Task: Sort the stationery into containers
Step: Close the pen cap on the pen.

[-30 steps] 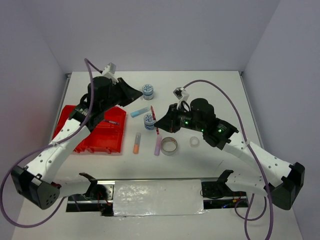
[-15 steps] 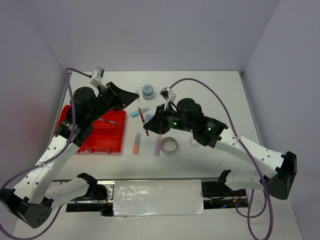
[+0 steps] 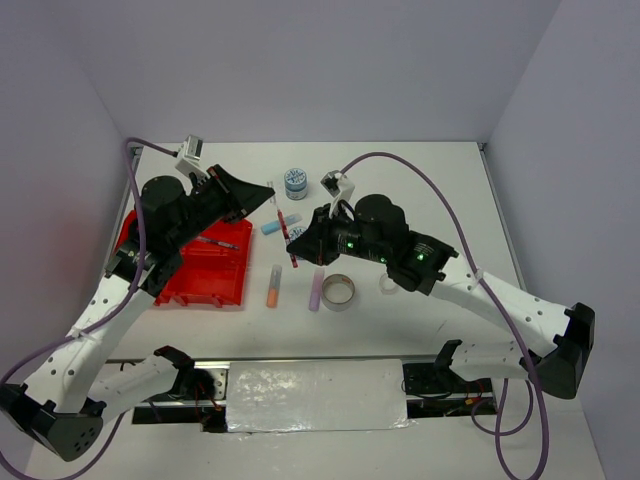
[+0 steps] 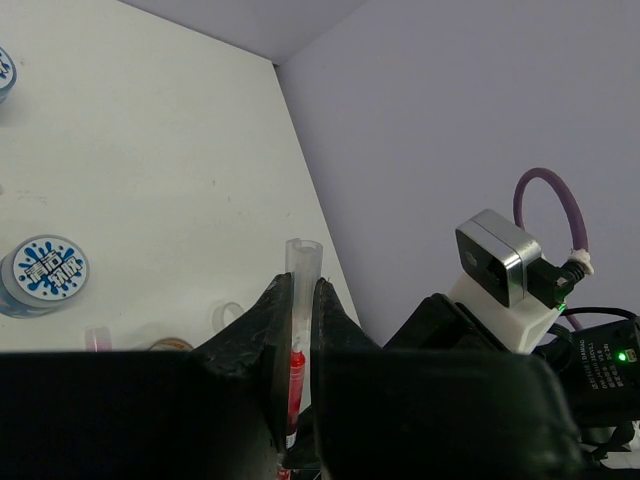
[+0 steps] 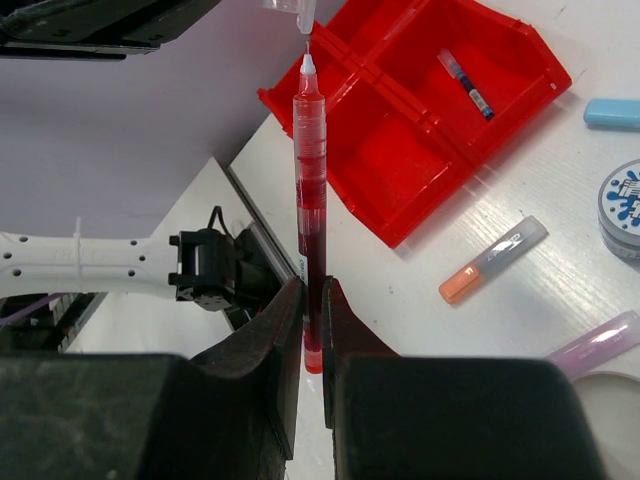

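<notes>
My right gripper (image 5: 312,292) clamped on the red pen (image 5: 310,160), pen up off the table, tip just short of the clear cap (image 4: 303,260), cap pinched in my left gripper (image 4: 300,292), red tray (image 3: 190,280) by my left arm.

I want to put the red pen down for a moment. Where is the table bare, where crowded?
Bare: the far right corner of the table, from the tub to the right wall. Crowded: the middle, where orange stick, lilac stick, grey tape ring and clear tape ring lie close beside the tray.
</notes>
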Motion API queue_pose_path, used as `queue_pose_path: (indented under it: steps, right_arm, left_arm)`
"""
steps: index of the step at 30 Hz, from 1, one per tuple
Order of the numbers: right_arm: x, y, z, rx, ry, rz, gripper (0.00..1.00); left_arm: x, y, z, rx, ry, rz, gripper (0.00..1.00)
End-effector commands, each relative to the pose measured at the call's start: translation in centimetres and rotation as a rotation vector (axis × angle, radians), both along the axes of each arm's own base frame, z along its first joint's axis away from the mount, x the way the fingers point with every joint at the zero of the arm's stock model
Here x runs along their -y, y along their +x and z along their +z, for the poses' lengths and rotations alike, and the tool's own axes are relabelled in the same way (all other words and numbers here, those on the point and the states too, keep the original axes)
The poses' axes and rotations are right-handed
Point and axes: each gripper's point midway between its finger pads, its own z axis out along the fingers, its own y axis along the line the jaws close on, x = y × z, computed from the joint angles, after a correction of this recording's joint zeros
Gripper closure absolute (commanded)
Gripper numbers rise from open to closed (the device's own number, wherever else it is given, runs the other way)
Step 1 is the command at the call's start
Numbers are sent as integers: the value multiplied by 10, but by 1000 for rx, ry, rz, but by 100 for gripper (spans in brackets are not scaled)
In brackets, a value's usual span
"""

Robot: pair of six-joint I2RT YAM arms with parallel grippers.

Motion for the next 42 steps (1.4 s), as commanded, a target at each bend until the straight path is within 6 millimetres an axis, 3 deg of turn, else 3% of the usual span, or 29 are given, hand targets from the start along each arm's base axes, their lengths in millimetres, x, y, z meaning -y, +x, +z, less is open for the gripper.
queue_pose_path:
  steps: [1,14,24,42]
  right_arm:
    - [-4,0,31,58,50,4,100]
    - [-10,7,33,55,43,-4,100]
    - [-15,0,26,38,34,27,100]
    - [-18,14,26,57,5,-9,100]
  left_arm:
    - [-1,-3,13,61,-13,-12,100]
    - [3,0,14,66,-15,-33,100]
    - [-8,9,19,79,18,22,100]
    - [-7,9,20,87,18,5,100]
